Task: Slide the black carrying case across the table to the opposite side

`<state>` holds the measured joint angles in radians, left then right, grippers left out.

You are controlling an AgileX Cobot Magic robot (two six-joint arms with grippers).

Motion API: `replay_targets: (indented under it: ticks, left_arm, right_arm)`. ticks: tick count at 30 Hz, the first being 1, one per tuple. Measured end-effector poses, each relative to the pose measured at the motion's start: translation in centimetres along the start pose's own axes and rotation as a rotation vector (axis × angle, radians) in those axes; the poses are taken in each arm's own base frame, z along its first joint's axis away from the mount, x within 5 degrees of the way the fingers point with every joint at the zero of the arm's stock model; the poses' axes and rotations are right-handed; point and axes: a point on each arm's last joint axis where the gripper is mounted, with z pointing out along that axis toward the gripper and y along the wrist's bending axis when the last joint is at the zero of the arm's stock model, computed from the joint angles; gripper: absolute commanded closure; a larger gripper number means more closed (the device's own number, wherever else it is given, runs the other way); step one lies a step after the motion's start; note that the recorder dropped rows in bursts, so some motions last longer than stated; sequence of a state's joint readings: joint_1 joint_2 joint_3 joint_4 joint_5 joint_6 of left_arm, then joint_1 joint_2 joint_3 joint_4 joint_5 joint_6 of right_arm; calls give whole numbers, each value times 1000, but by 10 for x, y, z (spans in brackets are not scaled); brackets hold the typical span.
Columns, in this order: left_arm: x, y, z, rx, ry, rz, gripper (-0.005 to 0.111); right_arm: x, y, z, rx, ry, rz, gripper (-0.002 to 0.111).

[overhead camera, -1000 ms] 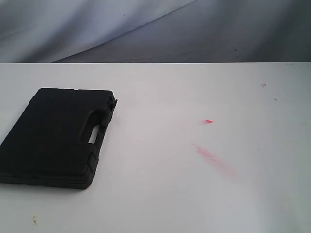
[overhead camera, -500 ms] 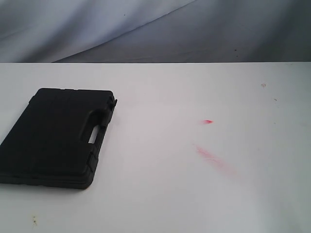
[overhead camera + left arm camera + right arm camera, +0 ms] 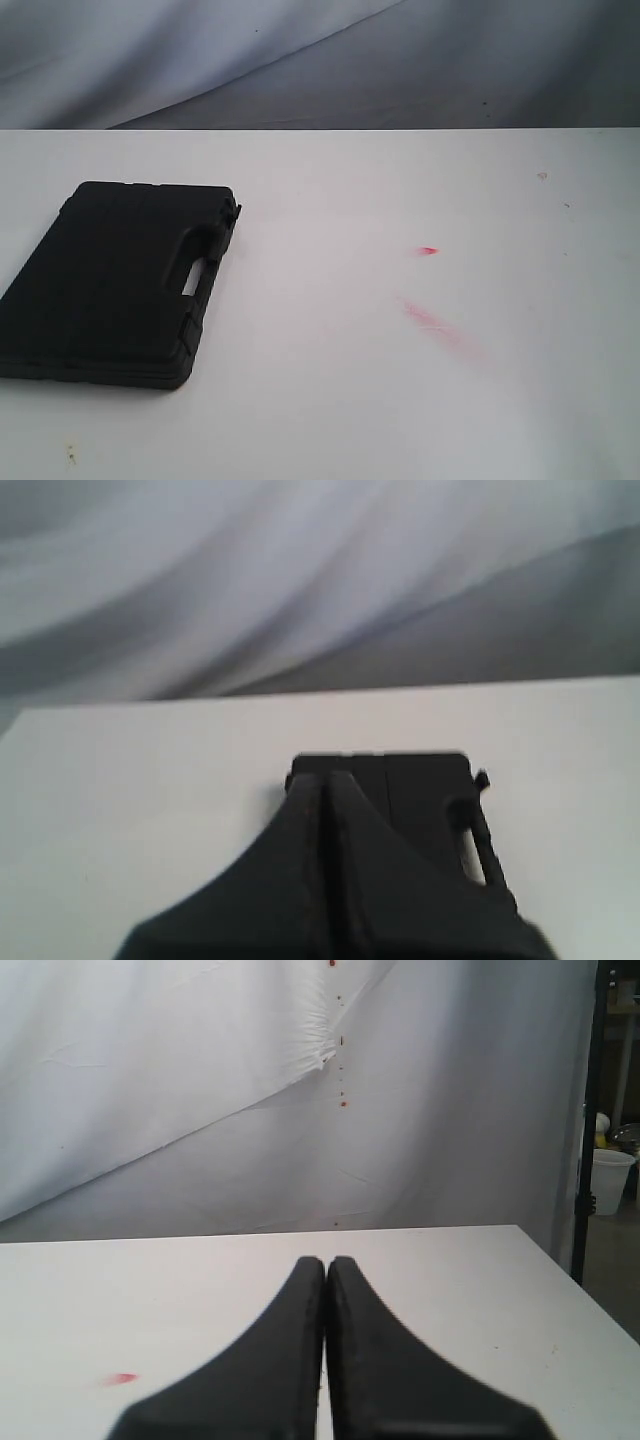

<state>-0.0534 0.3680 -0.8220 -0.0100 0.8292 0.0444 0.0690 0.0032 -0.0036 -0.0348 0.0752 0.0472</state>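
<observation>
White desk (image 3: 330,420), grey cloth (image 3: 300,60) behind it. Black case (image 3: 110,285) lay flat on the desk's left side in the exterior view, handle slot toward the middle. Red smudges (image 3: 440,328) sat right of center. Left fingers (image 3: 300,860) were pressed together, case past their tips. Right fingers (image 3: 295,1340) were pressed together over desk.
</observation>
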Motion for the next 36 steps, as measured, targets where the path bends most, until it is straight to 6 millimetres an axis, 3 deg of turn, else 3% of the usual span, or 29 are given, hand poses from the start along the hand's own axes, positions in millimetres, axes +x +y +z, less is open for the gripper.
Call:
replay_targets:
  ticks: [7,11,21,29,36]
  left_arm:
    - [-31,1,71,32,555,-7,107]
    - [-25,0,121,38,731,-42,107]
    - [-6,-10,170,66,916,-85,107]
    - [10,-60,208,158,942,-22,107]
    - [41,-101,250,145,988,13,107]
  right_arm:
    - [0,0,0,0,0,0,108]
    - [0,0,0,0,0,0,108]
    - [0,0,0,0,0,0,108]
    - [0,0,0,0,0,0,108]
    - [0,0,0,0,0,0,108]
